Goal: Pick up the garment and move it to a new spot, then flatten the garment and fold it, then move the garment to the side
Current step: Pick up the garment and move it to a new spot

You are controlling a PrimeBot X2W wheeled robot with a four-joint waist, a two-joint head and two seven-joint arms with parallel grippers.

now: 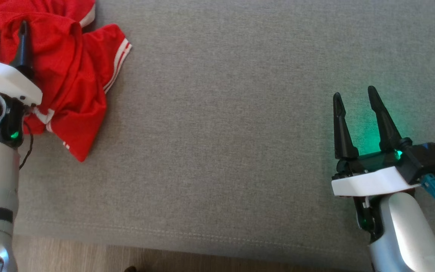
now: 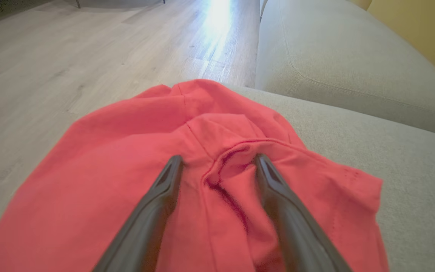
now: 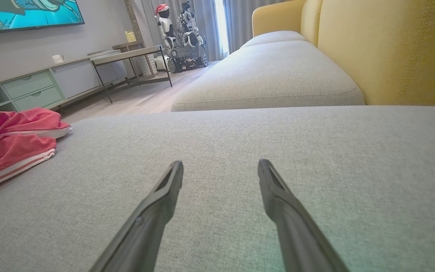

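Observation:
The garment [image 1: 70, 75] is a red shirt with white stripes at its hems, lying crumpled at the far left of the grey sofa cushion [image 1: 221, 132]. My left gripper [image 1: 8, 32] hovers over it, open, its two dark fingers spread above a raised fold [image 2: 225, 170] of red cloth in the left wrist view; I cannot tell whether the tips touch the fabric. My right gripper [image 1: 355, 94] stands open at the lower right over bare cushion, nothing between its fingers [image 3: 164, 189]. In the right wrist view the garment [image 3: 13, 139] lies far off to the left.
The cushion's front edge [image 1: 202, 241] runs along the bottom, with wooden floor below. A second grey cushion [image 3: 270, 75] and a yellow backrest [image 3: 391, 49] lie beyond. A low cabinet [image 3: 32, 87], a side table [image 3: 134, 56] and another robot [image 3: 179, 34] stand across the room.

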